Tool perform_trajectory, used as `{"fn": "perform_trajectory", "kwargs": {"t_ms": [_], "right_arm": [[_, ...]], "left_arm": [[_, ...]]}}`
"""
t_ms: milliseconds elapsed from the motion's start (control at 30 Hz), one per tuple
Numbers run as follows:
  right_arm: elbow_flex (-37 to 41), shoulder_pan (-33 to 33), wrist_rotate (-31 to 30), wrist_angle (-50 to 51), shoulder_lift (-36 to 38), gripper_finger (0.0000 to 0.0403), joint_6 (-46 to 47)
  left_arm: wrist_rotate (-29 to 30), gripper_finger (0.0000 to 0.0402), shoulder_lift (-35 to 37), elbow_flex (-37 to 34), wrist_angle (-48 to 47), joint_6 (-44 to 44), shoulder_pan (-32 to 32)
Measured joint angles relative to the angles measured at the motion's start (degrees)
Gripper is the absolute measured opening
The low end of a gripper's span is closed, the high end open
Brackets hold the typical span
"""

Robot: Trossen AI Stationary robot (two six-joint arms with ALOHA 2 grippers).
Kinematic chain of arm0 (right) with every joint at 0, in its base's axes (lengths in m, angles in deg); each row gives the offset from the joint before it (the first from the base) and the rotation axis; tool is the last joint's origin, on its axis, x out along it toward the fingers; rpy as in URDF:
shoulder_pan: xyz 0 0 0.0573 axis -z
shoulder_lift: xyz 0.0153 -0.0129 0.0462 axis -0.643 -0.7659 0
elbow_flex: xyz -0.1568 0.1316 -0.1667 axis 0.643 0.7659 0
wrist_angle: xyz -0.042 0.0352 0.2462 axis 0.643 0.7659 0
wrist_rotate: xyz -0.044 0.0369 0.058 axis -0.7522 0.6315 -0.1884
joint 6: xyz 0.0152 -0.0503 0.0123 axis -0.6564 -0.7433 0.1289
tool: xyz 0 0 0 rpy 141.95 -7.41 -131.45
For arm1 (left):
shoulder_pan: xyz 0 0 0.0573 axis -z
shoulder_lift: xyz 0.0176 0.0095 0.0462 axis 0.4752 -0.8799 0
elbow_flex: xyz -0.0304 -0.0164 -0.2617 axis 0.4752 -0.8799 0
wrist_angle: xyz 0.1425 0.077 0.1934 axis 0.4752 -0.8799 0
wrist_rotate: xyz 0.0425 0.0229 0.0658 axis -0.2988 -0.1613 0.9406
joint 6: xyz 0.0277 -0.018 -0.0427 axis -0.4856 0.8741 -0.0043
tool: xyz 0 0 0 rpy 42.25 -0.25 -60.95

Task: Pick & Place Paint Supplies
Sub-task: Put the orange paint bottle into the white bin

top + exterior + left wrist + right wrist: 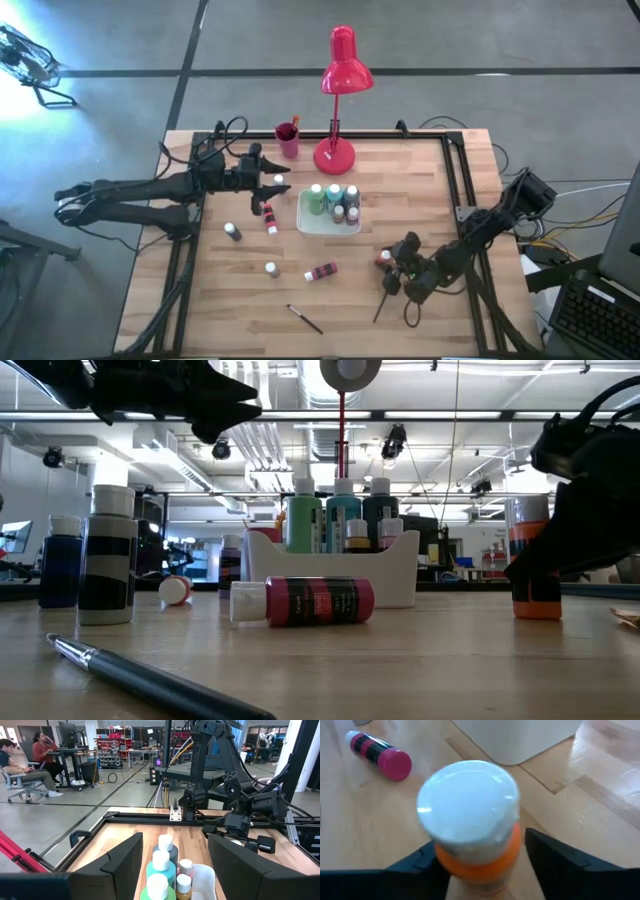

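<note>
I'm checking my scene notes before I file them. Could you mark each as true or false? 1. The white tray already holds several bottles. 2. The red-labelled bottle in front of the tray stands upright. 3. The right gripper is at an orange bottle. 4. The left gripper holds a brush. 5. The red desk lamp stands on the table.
1. True: the white tray holds several upright bottles.
2. False: the red-labelled bottle lies on its side.
3. True: the right gripper has its fingers either side of the orange bottle, which stands upright.
4. False: the left gripper is open and empty above the tray; a dark brush lies on the table.
5. True: the red desk lamp stands at the far edge.
</note>
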Motion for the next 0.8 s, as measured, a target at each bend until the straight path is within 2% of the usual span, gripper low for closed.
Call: {"fn": "perform_trajectory", "kwargs": {"t_ms": [200, 367, 600, 800], "right_arm": [[0.0, 0.6, 2.9, 0.1, 1.8, 0.0110, -1.2], [-1.9, 3.7, 7.5, 0.0, 7.2, 0.0106, -13.1], [-8.3, 14.8, 20.8, 4.8, 13.7, 0.0106, -31.6], [-13.2, 19.9, 20.9, 7.7, 16.2, 0.0106, -42.4]], "left_arm": [[0.0, 0.0231, -0.9, -0.6, 0.2, 3.3, 0.0], [0.0, 0.0231, -3.3, -0.2, 1.4, 5.9, 0.0], [-4.8, 0.0229, -11.1, 4.3, 3.3, 6.0, 1.6], [-5.4, 0.0210, -19.3, 10.0, 5.0, 0.5, 5.7]]}}
